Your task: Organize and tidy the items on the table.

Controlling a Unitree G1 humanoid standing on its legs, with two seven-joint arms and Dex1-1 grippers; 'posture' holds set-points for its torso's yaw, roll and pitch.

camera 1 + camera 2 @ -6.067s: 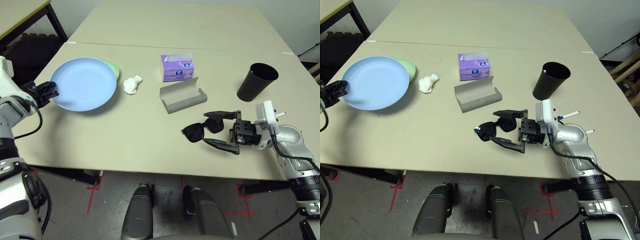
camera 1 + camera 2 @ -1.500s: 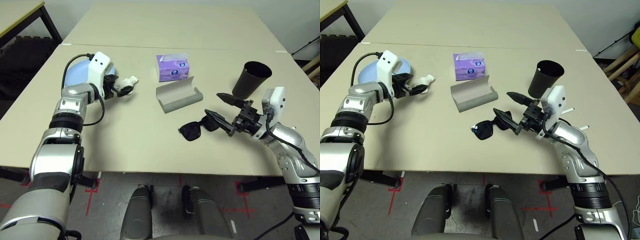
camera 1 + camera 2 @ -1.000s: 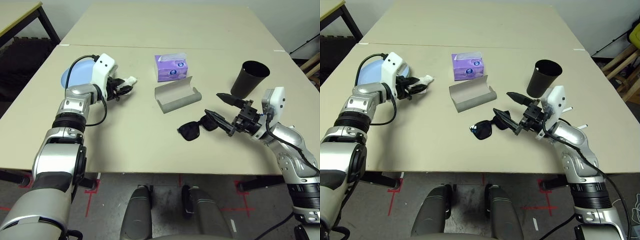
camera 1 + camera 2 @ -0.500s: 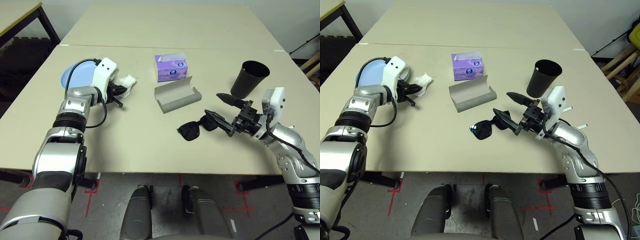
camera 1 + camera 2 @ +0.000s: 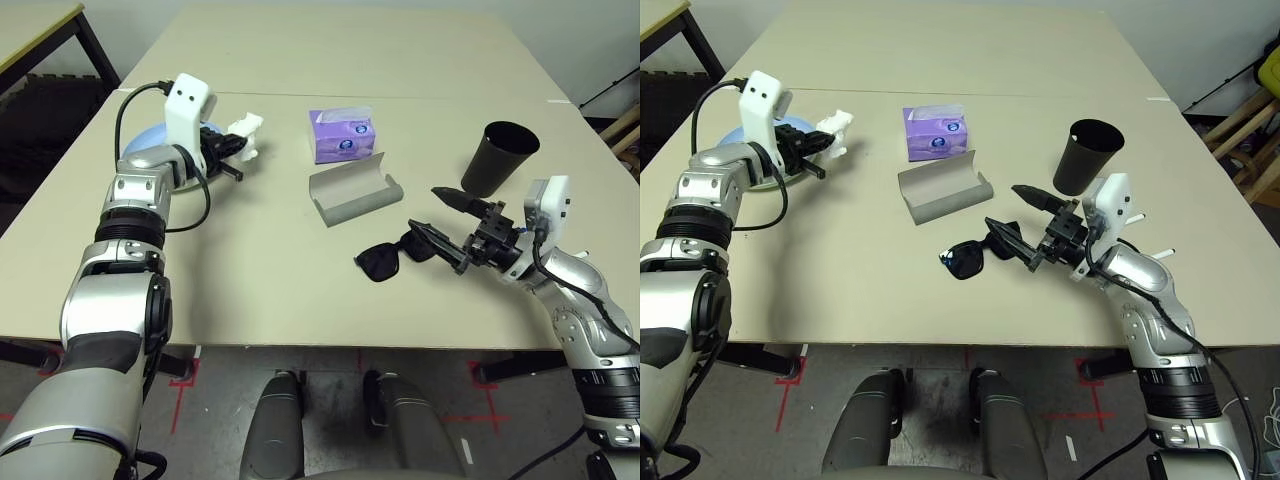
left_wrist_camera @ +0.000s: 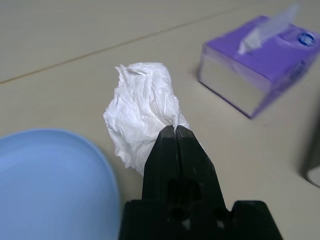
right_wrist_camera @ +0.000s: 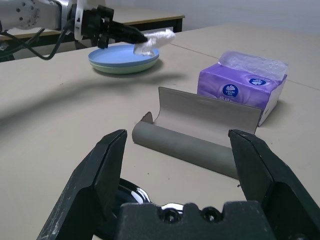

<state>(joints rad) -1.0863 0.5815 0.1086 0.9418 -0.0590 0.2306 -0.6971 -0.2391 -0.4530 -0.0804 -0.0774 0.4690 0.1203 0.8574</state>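
Your left gripper (image 6: 176, 131) pinched the crumpled white tissue wad (image 6: 142, 109) with both fingers, up in the air beside the light blue plate (image 6: 47, 185). Next, I think you needed somewhere to drop it. Your right gripper (image 5: 445, 222) was spread wide beside the black sunglasses (image 5: 388, 258). The table (image 5: 330, 50) was plain beige.
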